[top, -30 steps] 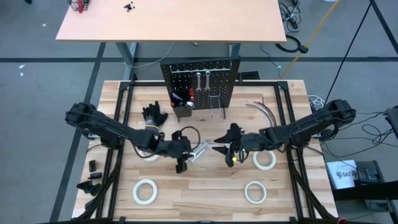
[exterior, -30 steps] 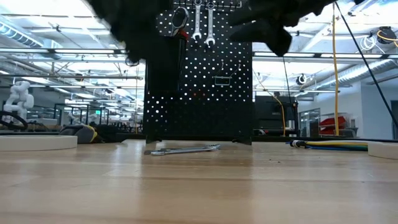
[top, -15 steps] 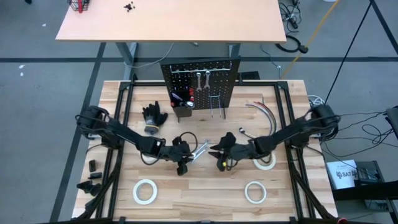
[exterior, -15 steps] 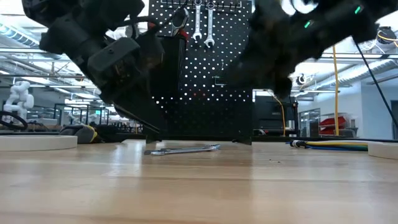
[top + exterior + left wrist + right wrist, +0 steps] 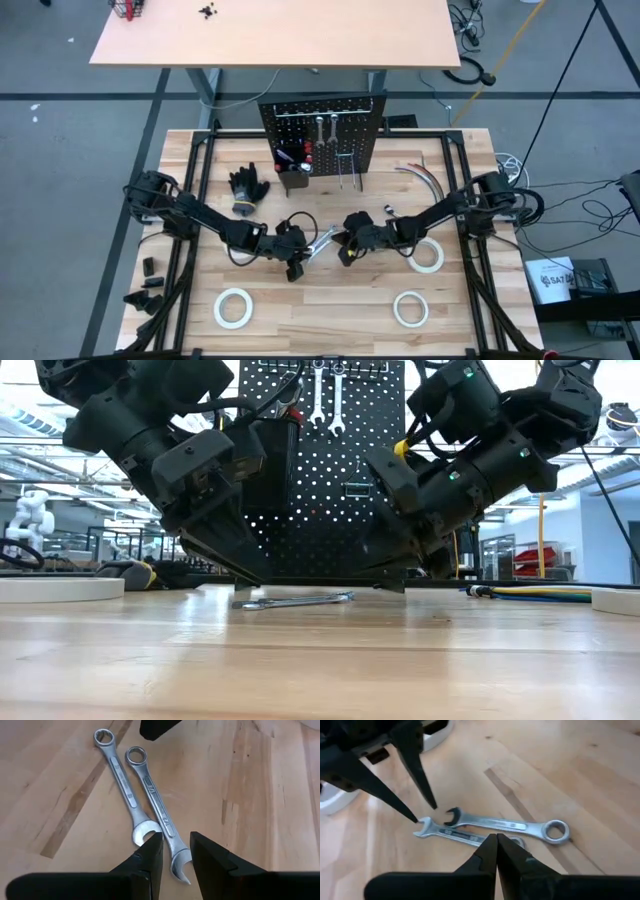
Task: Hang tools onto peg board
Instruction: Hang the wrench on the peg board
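Grey floor (image 5: 60,120) all around the table (image 5: 330,330), which is pale wood planks. A second tan desk (image 5: 270,35) sits behind it. Cables (image 5: 470,20) trail off to the side. Looking level, it's a big open workshop with ceiling strip lights (image 5: 40,410) and beams.

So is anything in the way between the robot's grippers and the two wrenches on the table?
Nothing visible. The left gripper straddles the open end of one wrench, and the right gripper, shut, points at the pair with only bare table between.
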Controlling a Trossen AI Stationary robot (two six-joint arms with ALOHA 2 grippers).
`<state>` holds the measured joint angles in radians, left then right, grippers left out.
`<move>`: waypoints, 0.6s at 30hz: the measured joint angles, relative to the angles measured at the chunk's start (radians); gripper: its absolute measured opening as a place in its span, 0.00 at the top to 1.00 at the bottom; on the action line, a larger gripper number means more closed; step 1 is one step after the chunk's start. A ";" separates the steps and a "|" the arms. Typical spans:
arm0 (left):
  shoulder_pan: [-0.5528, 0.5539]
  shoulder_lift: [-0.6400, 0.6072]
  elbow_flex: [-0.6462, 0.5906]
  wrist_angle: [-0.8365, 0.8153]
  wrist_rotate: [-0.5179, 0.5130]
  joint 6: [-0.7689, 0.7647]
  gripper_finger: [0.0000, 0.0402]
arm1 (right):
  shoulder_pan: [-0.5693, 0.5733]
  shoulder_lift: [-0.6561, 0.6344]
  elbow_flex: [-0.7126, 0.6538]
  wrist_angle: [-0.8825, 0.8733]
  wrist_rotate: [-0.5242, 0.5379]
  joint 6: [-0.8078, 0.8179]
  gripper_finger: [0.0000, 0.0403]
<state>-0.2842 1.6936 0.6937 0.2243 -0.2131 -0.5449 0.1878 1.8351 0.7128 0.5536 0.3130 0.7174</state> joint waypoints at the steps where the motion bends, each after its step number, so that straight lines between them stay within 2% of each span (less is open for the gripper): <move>1: 0.001 0.000 0.000 0.000 -0.001 0.000 0.75 | -0.005 0.000 0.000 -0.001 0.002 -0.001 1.00; 18: 0.003 0.000 0.000 0.000 -0.031 0.000 0.75 | -0.042 0.030 0.001 -0.006 -0.056 0.001 1.00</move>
<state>-0.2810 1.6936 0.6937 0.2248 -0.2443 -0.5453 0.1461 1.8651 0.7135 0.5471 0.2572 0.7186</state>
